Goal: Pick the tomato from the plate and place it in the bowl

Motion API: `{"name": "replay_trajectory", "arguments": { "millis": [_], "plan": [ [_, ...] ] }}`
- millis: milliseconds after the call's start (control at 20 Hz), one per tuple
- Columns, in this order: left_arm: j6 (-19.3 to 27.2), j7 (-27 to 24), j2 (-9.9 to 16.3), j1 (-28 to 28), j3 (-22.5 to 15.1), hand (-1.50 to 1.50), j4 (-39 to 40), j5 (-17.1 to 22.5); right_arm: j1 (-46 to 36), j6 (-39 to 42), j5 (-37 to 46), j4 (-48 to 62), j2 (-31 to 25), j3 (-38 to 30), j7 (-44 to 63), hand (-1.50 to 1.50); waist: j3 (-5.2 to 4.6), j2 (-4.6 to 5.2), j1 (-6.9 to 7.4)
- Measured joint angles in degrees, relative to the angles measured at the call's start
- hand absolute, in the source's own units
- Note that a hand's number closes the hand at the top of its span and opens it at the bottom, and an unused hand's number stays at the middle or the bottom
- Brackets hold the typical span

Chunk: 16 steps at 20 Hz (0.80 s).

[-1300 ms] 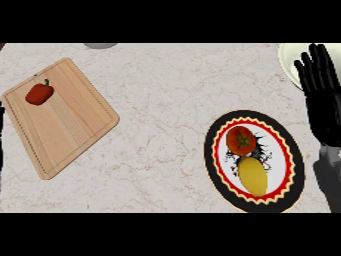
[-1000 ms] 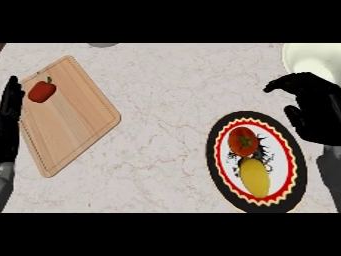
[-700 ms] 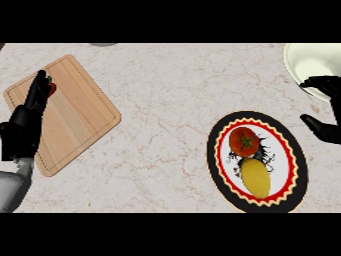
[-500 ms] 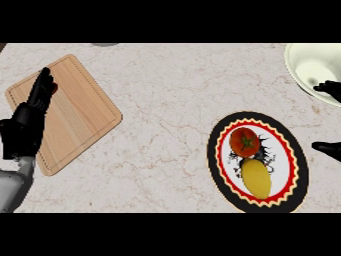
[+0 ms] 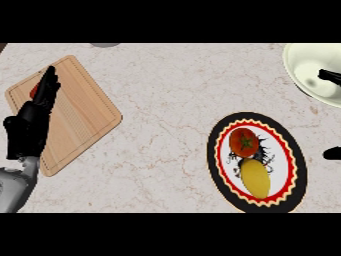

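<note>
Marble counter point(image 5: 165, 100), seen from above: the round red tomato point(image 5: 244, 141) sits on the upper half of my oval plate point(image 5: 292, 165), a white dish with a black rim and a red zigzag border. Just below the tomato on the same plate lies a yellow oblong fruit point(image 5: 255, 178), the two nearly touching. The pale, round bowl point(image 5: 298, 60) stands at the counter's far right corner, well apart from the plate.

My right hand point(image 5: 340, 80) shows only in part at the right edge: dark fingers reach over the bowl's inside, and another dark piece shows beside the plate's right rim. I cannot tell how far that hand is open, and it has nothing in it that I can see.

My left hand point(image 5: 29, 127) lies flat and open over the light wooden cutting board point(image 5: 84, 120), fingers straight, holding nothing. A sliver of something red point(image 5: 35, 89) peeks out beside its fingers.
</note>
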Motion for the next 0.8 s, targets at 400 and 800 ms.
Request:
{"name": "replay_trajectory", "arguments": {
  "millis": [400,800],
  "plan": [
    [-0.34,1.03,-0.82,0.74,0.64,0.0,-0.97,-1.39,-3.84,1.91,10.3,-9.3,-1.53,8.11,10.3,-1.5,-0.11,-0.2,-0.41],
    [-1.86,2.05,-1.93,1.3,2.4,0.0,-2.51,-2.96,-4.53,5.25,18.34,-15.1,2.72,14.55,18.21,-1.5,-0.1,-0.17,-0.56]
  ]
}}
